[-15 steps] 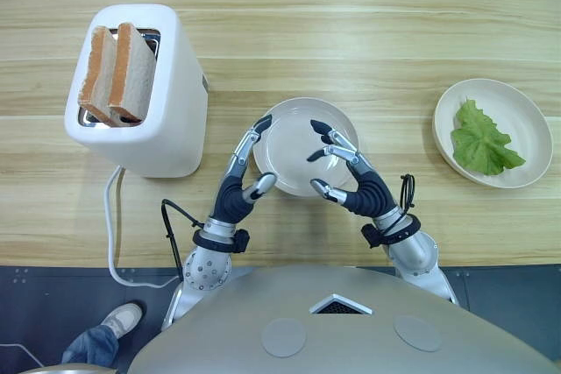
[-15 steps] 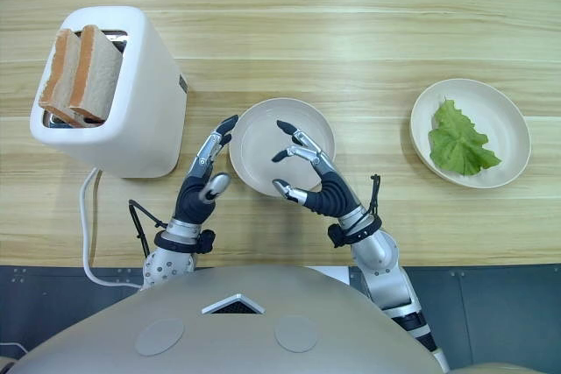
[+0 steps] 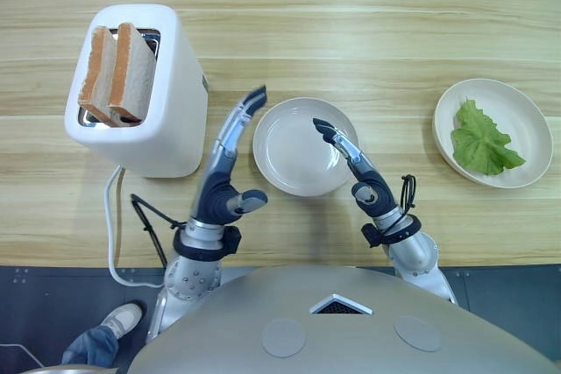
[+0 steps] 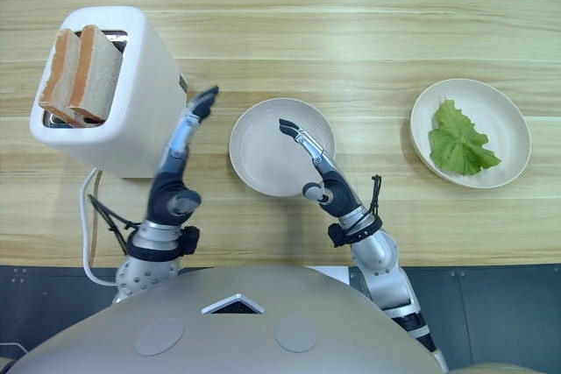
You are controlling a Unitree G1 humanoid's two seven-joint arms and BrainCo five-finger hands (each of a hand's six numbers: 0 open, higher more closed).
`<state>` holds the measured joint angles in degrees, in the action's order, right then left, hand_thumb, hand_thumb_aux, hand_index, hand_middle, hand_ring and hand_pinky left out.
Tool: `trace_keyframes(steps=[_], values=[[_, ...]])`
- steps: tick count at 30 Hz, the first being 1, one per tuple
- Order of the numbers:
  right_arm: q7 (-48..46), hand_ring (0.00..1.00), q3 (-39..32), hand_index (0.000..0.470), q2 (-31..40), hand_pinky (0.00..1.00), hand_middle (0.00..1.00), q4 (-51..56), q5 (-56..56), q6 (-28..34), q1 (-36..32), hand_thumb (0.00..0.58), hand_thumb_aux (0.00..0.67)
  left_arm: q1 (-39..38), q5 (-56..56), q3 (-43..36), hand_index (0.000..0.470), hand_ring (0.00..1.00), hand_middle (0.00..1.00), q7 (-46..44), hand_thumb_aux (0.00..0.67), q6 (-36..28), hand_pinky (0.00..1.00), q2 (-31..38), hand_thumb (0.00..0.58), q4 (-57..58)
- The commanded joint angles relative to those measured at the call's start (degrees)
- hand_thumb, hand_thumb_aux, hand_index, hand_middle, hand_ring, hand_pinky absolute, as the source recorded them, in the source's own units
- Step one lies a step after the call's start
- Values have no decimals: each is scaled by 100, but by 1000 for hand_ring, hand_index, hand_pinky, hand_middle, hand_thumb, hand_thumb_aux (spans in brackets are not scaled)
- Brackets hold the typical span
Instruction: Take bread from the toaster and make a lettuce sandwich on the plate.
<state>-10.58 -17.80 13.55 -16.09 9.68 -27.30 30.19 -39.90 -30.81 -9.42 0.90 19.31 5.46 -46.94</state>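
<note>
A white toaster [image 3: 149, 120] stands at the left with two slices of bread [image 3: 117, 74] sticking up from its slots. An empty white plate [image 3: 302, 168] lies in the middle of the table. A green lettuce leaf [image 3: 480, 139] rests on a second plate [image 3: 526, 111] at the right. My left hand [image 3: 226, 164] is raised between the toaster and the middle plate, fingers stretched straight and holding nothing. My right hand [image 3: 358, 172] hovers over the middle plate's right rim, fingers extended and empty.
The toaster's white cord [image 3: 114, 234] runs down to the table's front edge. Black cables [image 3: 149, 225] trail from my left wrist. The wooden table stretches wide behind the plates.
Both hands have straightened their fingers. The left hand rose and shifted left, away from the plate toward the toaster. The right hand turned edge-on over the plate's right rim.
</note>
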Motion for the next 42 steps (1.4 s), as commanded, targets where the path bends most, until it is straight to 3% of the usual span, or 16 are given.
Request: trace_keyframes(steps=[1,5,9,19,26,28,29,30,31,32,34,36,42], values=[[87,0,55,0,-27,0,0,-12,59,34,33,0,0,-118,-954,1046,0,0,0,110,0,-543,0,-187,0,-727],[241,0,83,0,-98,0,0,-21,135,37,135,0,0,87,-1651,2250,0,0,0,311,0,-923,0,-44,0,-605],[297,0,82,0,-113,0,0,-14,164,49,182,0,0,416,-1838,2849,0,0,0,436,0,-1201,0,221,0,139],[691,0,208,0,-240,0,0,-31,306,-77,555,0,0,1823,-1813,3085,0,0,0,515,0,-1658,0,1138,0,1965],[695,0,214,0,-219,0,0,9,314,-64,564,0,0,1904,-1759,3257,0,0,0,733,0,-1933,0,1203,0,1954],[684,0,215,0,-208,0,0,14,310,-57,561,0,0,1773,-1775,3311,59,0,0,745,84,-1999,0,1168,136,1874],[682,0,217,0,-205,0,0,13,309,-55,562,0,0,1701,-1778,3321,55,0,0,744,79,-2020,0,1148,128,1845],[674,0,221,0,-196,0,0,10,304,-54,564,0,0,1596,-1811,3303,109,0,0,734,155,-2038,0,1118,237,1797],[671,0,225,0,-191,0,0,4,300,-54,570,0,0,1522,-1833,3281,205,0,0,729,292,-2051,0,1095,395,1761],[670,0,229,0,-187,0,0,0,296,-52,577,0,0,1447,-1874,3246,260,0,0,730,370,-2069,0,1068,464,1727],[673,0,237,0,-182,0,0,-8,291,-53,594,0,0,1326,-1949,3183,343,0,0,743,489,-2114,0,1033,538,1719],[682,0,248,0,-183,0,0,-10,286,-56,616,0,0,1280,-1996,3101,470,0,0,748,670,-2134,0,1044,580,1768],[681,0,300,0,-173,0,0,0,256,-57,623,0,0,1296,-1936,2827,470,0,0,746,670,-2162,0,986,580,1807]])
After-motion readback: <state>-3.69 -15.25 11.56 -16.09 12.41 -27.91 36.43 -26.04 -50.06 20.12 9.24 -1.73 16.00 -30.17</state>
